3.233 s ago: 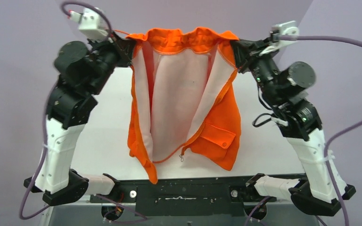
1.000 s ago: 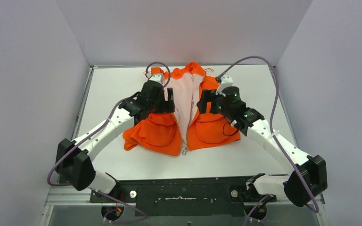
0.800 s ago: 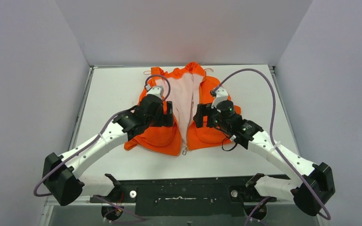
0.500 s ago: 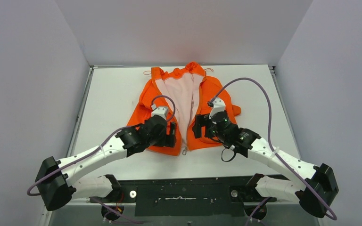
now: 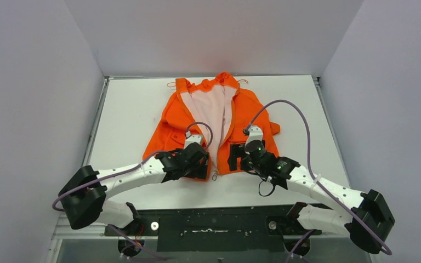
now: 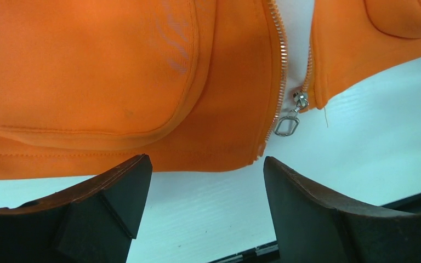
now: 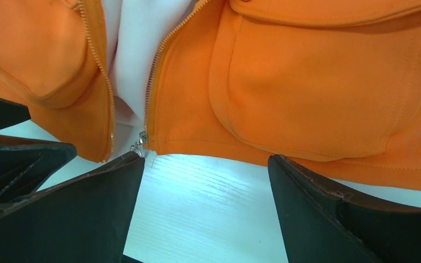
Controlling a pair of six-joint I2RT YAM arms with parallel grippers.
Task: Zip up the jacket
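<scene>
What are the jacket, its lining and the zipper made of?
The jacket looks like a matte woven cloth, perhaps cotton or a blend: soft folds and stitched seams show. Its lining seems a paler, softer fabric, too far off to tell the weave. The zipper looks like metal: the teeth and pull shine silvery.

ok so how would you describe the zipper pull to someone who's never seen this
On the white table lies an orange jacket, front open, pale lining showing. Follow that opening down to the near hem: the zipper pull is a small silver ring lying at the bottom of the teeth, the only metal loop among all that orange.
</scene>
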